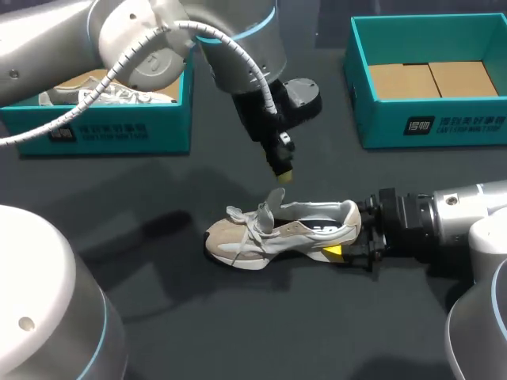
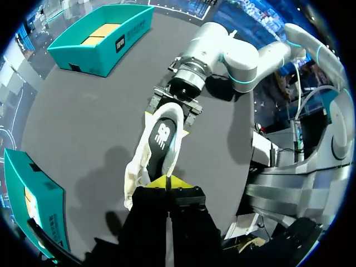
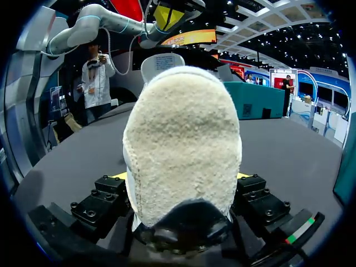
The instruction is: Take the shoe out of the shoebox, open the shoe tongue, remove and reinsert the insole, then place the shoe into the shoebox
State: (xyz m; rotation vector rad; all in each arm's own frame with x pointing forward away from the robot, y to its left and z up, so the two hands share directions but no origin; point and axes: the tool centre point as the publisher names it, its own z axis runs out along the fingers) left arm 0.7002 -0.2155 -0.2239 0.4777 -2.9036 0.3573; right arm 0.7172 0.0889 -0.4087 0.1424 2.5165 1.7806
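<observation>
Shoe (image 1: 277, 233) lies on its sole mid-table (image 1: 158, 261), outside both boxes, toe left, heel right. Right gripper (image 1: 346, 235) is clamped on the heel from both sides. Tongue (image 1: 273, 202) stands upright. Left gripper (image 1: 283, 174) hangs just above it, fingers pressed together; can't tell if the tongue tip is pinched. Teal shoebox (image 1: 111, 131) at far left holds a second shoe (image 1: 103, 95). Another teal box (image 1: 428, 123) sits far right.
</observation>
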